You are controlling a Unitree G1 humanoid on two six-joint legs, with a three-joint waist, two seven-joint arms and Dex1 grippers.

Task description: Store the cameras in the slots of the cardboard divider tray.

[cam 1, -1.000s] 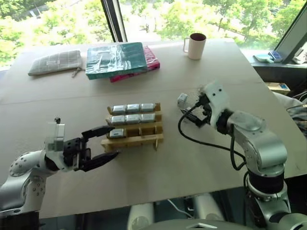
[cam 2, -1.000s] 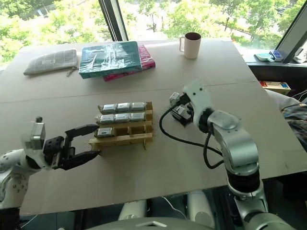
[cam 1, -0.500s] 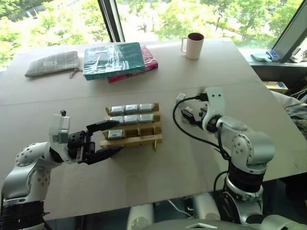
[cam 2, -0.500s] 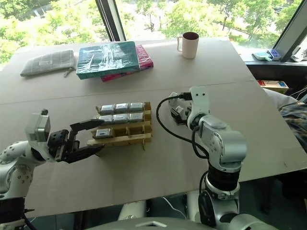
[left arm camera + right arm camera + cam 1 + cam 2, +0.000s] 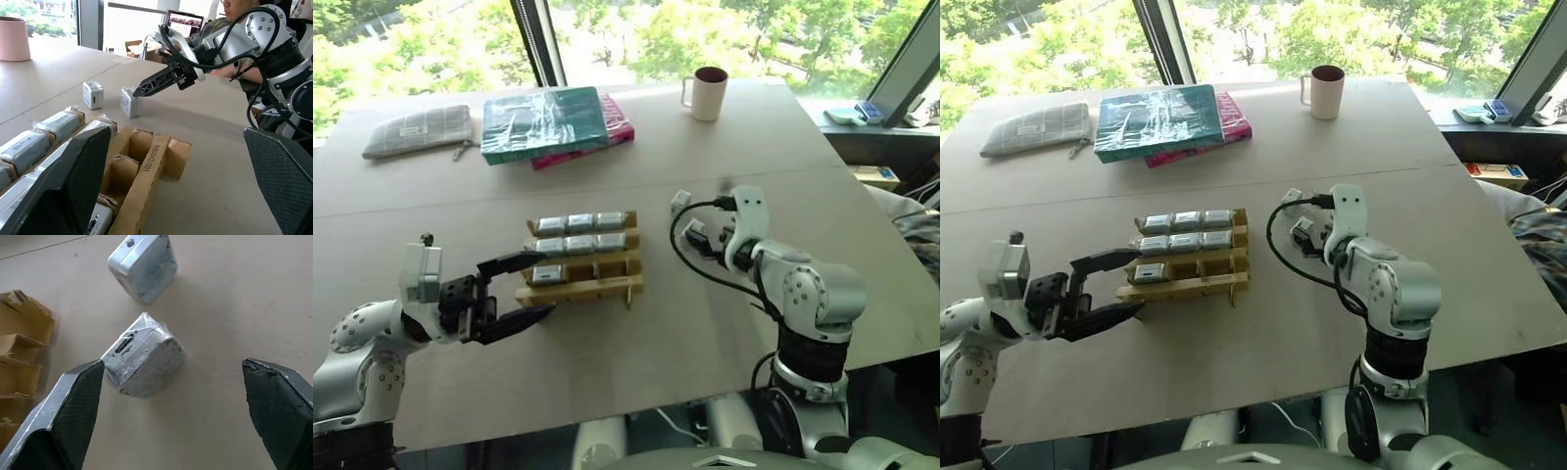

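Lower now, the right gripper (image 5: 171,396) hangs with fingers apart over a wrapped camera (image 5: 142,360); left gripper (image 5: 514,292) gapes beside the tray (image 5: 592,284), seven slots filled.

A big tan table (image 5: 705,333) takes up most of the room. Behind it, at 12 o'clock, wide windows (image 5: 607,29) show bright green trees in sunlight. A dark window bar (image 5: 533,39) leans at 11 o'clock. A dark ledge (image 5: 881,137) runs along at 2 o'clock. In the left wrist view a person (image 5: 234,19) sits by a laptop (image 5: 183,22).
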